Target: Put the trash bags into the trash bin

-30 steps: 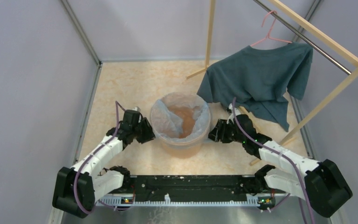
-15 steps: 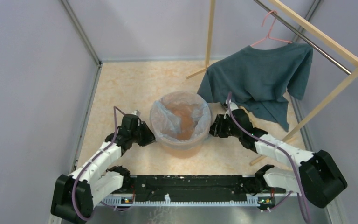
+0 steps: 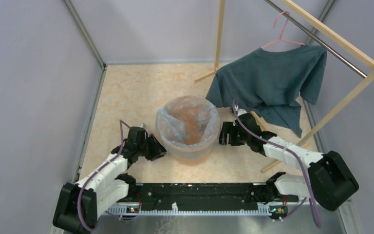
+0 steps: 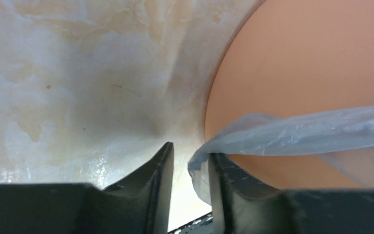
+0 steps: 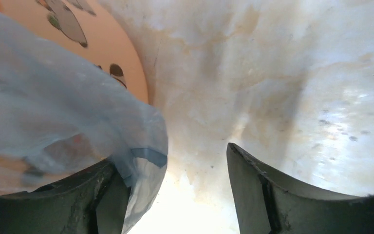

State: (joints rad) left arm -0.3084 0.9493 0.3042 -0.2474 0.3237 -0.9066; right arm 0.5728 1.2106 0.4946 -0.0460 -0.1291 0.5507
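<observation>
The orange trash bin (image 3: 189, 152) stands mid-floor between my arms. The pale blue trash bag (image 3: 174, 125) lines it, its edge folded over the rim. My left gripper (image 3: 158, 150) is low against the bin's left side. In the left wrist view its jaws (image 4: 190, 153) stand a little apart, and the bag's edge (image 4: 297, 131) drapes across the bin wall (image 4: 297, 63) onto the right finger (image 4: 224, 185). My right gripper (image 3: 223, 133) is at the bin's right side. In the right wrist view it (image 5: 170, 158) is wide open, with the bag (image 5: 53, 112) lying over the left finger beside the bin (image 5: 112, 44).
A dark teal T-shirt (image 3: 272, 80) hangs on a pink hanger (image 3: 282, 29) from a wooden rack (image 3: 341, 105) at the back right, close behind my right arm. Grey walls enclose the marbled floor (image 3: 126, 97).
Both grippers have moved down along the bin's sides, the left toward the near side. The bag's edge has come further down over the rim.
</observation>
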